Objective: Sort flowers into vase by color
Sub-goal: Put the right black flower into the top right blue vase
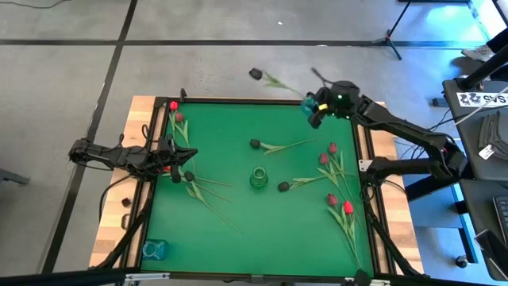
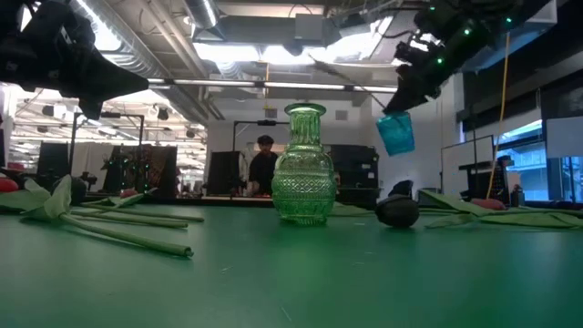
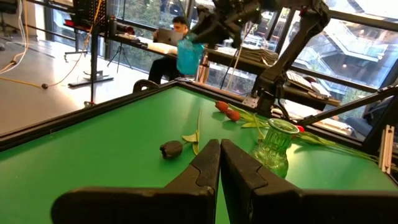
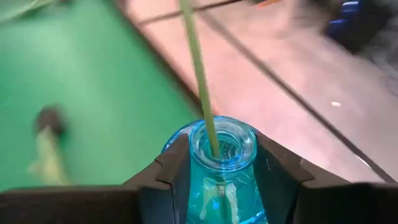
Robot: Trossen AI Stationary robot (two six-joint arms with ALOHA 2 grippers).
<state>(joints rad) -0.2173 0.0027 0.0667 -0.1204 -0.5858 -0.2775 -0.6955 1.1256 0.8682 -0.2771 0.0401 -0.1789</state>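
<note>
We see the right arm stretched from the right side toward the far edge of the tabletop, its wrist lifted high; the right gripper (image 1: 316,105) has its jaws clamped on a blue vase (image 4: 219,163). The left arm is held raised at the left side, the left gripper (image 1: 176,163) with jaws pressed together, holding nothing.

- Two dark, near-black jointed arms of slim tubular links; black cables trail from their bases
- Right hand (image 1: 316,109): small green lights glow on the wrist housing
- Left hand (image 3: 219,163): matt black wedge-shaped fingers with smooth flat faces
</note>
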